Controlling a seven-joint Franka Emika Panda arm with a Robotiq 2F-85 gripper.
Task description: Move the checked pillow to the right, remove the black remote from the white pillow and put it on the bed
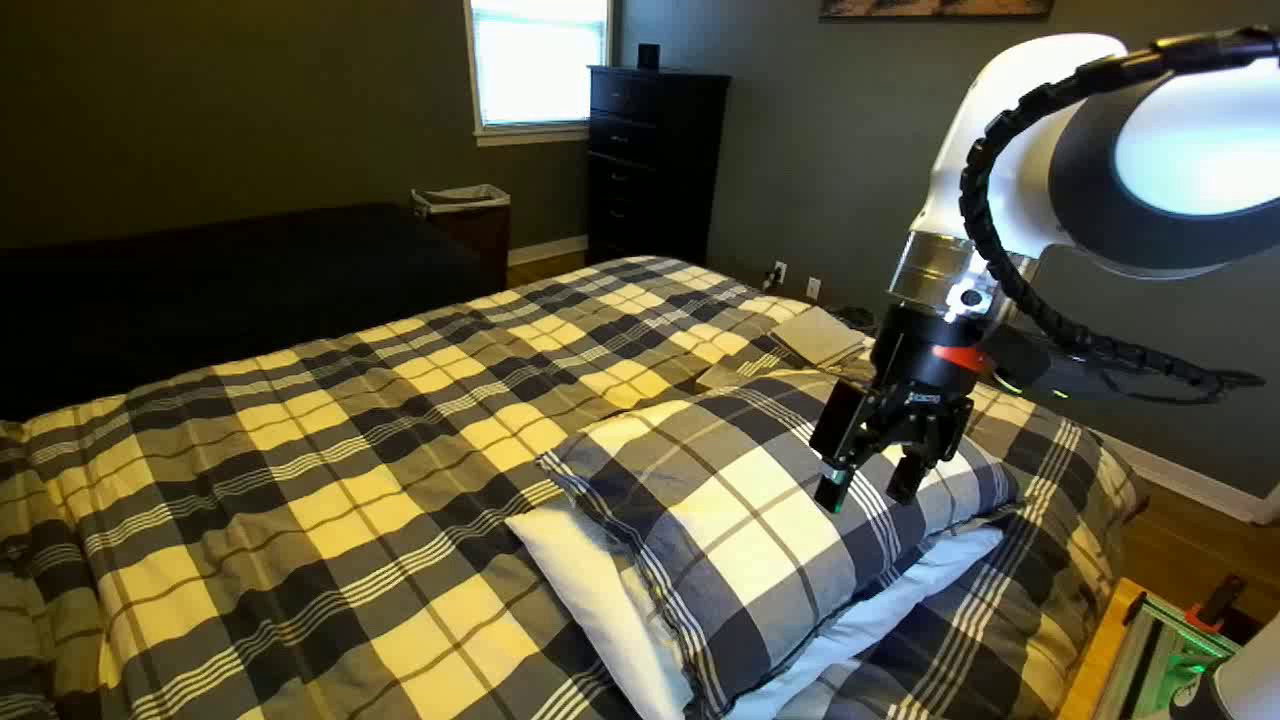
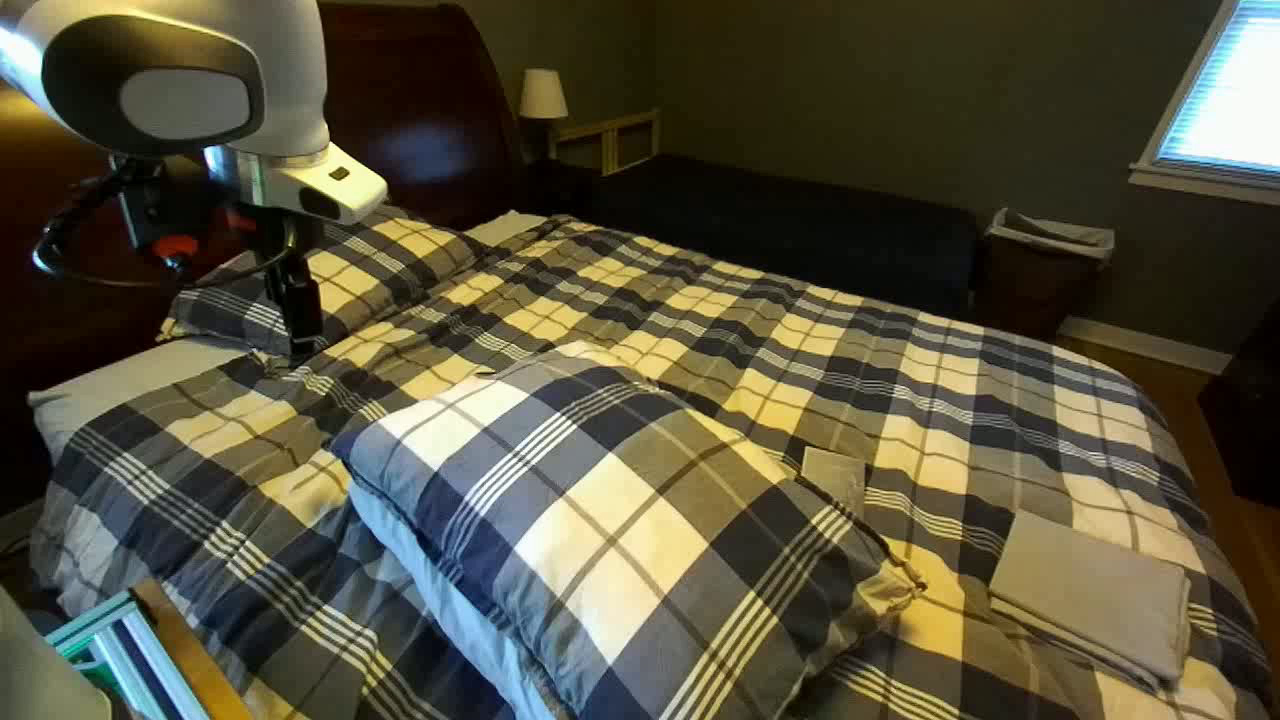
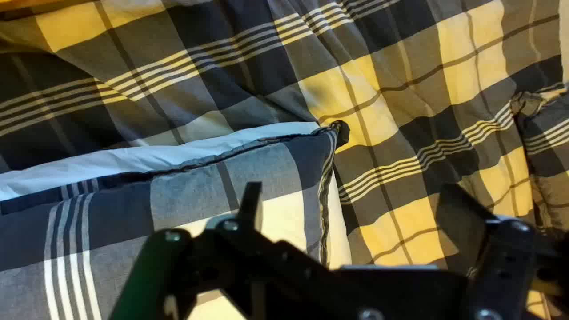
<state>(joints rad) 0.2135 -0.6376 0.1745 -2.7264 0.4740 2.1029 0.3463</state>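
Empty and spread wide, the end effector (image 1: 868, 487) hangs seemingly near the checked pillow (image 1: 755, 510) overlying the white pillow (image 1: 597, 590).

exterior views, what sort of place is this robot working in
Most likely a bedroom in a home: there is a large bed covered in plaid, a dark headboard at its end, and a tall dark chest of drawers in the corner.
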